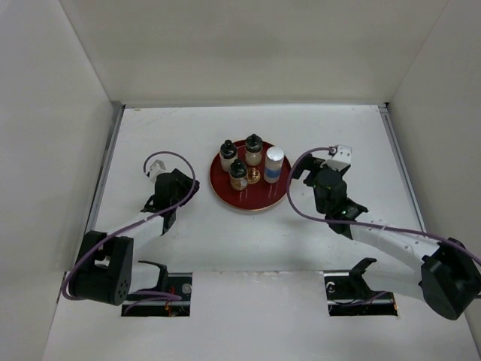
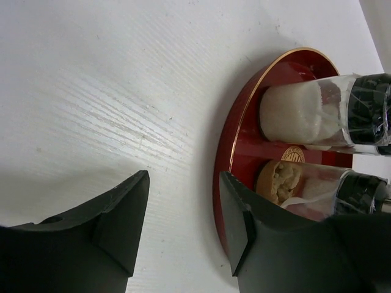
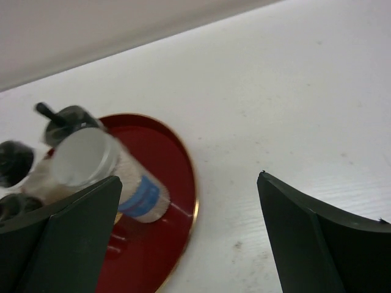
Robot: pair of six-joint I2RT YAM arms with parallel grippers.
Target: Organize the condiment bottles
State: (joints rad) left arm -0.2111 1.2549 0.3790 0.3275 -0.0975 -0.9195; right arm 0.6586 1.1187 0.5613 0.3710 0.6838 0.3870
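Four condiment bottles stand upright on the round red tray (image 1: pixel 263 199). Three are glass shakers with black caps: one at the left (image 1: pixel 228 155), one at the back (image 1: pixel 253 150), one with brown contents at the front (image 1: pixel 238 174). The white cylinder with a blue band (image 1: pixel 274 164) stands at the tray's right; it also shows in the right wrist view (image 3: pixel 110 174). My left gripper (image 1: pixel 194 186) is open and empty, just left of the tray; two shakers (image 2: pixel 305 113) (image 2: pixel 293 183) show beyond its right finger. My right gripper (image 1: pixel 299 167) is open and empty, just right of the tray.
White walls enclose the table on the left, back and right. A metal rail (image 1: pixel 107 162) runs along the left edge. Bare table surface lies on both sides of the tray and in front of it.
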